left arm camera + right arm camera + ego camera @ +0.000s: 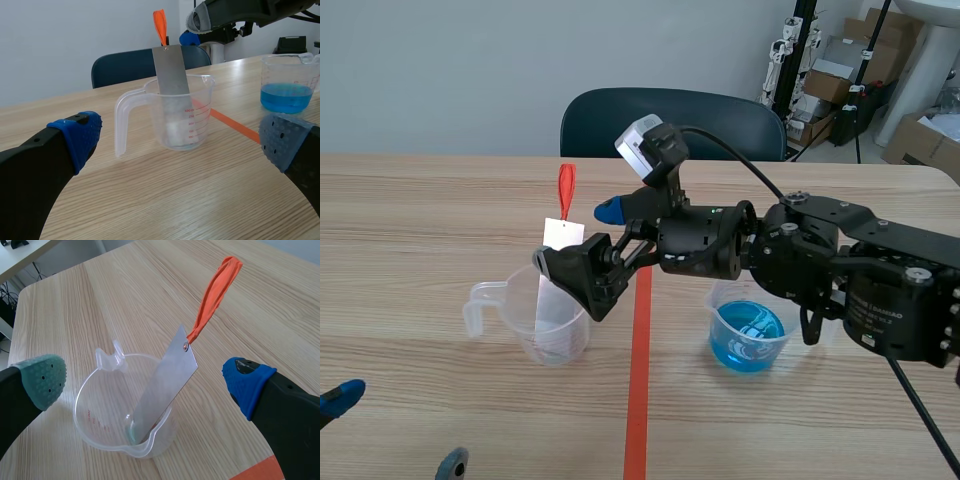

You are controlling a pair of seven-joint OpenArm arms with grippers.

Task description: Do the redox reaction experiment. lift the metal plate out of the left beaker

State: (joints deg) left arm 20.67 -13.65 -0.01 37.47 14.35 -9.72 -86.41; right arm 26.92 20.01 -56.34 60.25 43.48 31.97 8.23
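A clear plastic beaker (555,335) stands left of the tape line. A thin metal plate (563,234) leans in it, with an orange-red ribbon (566,188) tied to its top. My right gripper (576,236) reaches across the middle and is open, one pad on each side of the plate's upper part. In the right wrist view the plate (165,385) and ribbon (215,295) rise between the open fingers of that gripper (146,381), touching neither. My left gripper (396,430) is open, low at the near left; its view faces the beaker (185,120) and plate (172,70).
A second beaker (750,335) with blue liquid stands right of the orange-red tape line (638,380), under the right arm. A dark chair (670,120) sits behind the table's far edge. Boxes and stands fill the back right corner.
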